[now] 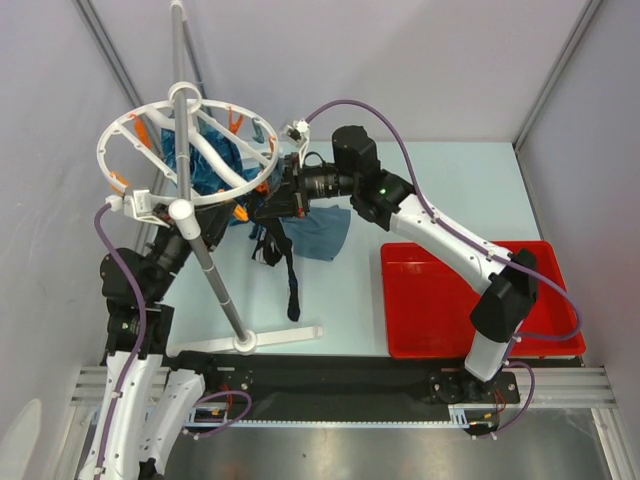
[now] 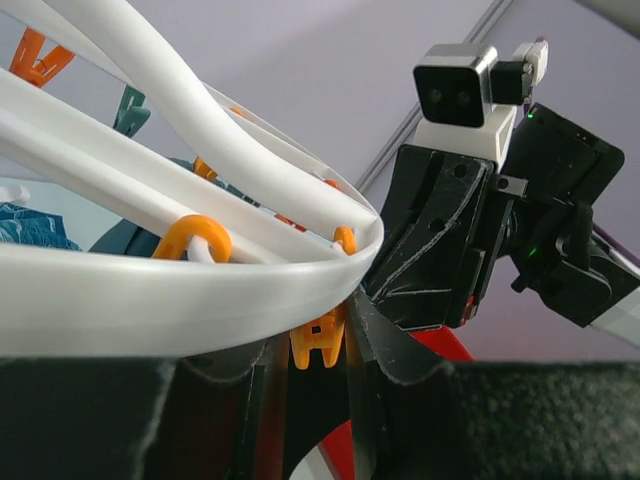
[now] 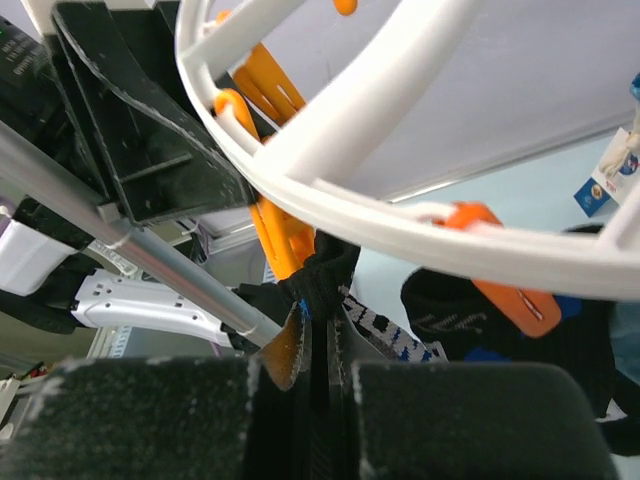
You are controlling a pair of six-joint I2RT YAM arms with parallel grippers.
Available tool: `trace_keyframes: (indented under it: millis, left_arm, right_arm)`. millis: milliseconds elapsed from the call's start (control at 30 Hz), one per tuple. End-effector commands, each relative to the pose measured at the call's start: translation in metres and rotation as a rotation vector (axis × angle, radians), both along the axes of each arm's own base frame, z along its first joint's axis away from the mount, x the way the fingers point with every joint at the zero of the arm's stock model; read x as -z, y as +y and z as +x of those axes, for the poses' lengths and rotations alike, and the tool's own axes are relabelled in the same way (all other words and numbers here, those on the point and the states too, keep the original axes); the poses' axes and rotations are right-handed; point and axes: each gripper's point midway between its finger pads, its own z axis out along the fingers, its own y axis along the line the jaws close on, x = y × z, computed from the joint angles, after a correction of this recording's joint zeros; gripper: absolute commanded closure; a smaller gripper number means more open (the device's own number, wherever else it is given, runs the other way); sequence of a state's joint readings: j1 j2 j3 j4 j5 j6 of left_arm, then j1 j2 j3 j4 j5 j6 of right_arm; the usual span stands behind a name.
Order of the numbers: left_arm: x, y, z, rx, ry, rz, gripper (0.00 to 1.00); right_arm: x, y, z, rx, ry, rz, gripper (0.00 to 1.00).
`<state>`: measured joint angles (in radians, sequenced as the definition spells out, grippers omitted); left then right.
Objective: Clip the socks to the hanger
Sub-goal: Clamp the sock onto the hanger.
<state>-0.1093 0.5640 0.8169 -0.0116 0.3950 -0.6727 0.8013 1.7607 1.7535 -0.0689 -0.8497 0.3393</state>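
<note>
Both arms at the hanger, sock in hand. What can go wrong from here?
1. The right fingers pinch only a small bunch of the sock; it could slip out before the orange clip bites.
2. The left fingers squeeze that clip just under the hanger ring; pushing there may swing the ring or tip its thin stand.

Right gripper (image 1: 274,198) closed at rim of white ring hanger (image 1: 128,127), black sock (image 1: 290,275) dangling beneath. Left gripper (image 1: 228,203) opposite it, orange clip (image 1: 264,186) between. Grey-blue cloth (image 1: 325,238) just beside right gripper; red tray (image 1: 405,300) well right.
</note>
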Motion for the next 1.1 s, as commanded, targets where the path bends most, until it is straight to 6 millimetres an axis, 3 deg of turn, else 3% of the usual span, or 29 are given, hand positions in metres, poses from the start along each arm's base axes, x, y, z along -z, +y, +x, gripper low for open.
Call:
trace_keyframes:
  millis: [0, 167, 600, 1067]
  left_arm:
    - [0.004, -0.002, -0.005, 0.013, 0.068, -0.074, 1.00]
    - [0.004, 0.005, 0.000, -0.036, 0.121, -0.130, 1.00]
    - [0.001, 0.000, -0.003, 0.004, 0.098, -0.123, 1.00]
    - [-0.002, 0.001, -0.004, -0.002, 0.122, -0.157, 1.00]
  right_arm:
    - [-0.006, 0.000, -0.002, 0.010, -0.046, 0.024, 1.00]
    - [-0.010, -0.001, -0.004, 0.007, -0.061, 0.039, 1.00]
    - [-0.028, 0.001, -0.015, -0.057, -0.033, 0.119, 1.00]
    - [-0.032, 0.013, -0.020, -0.049, -0.085, 0.166, 1.00]
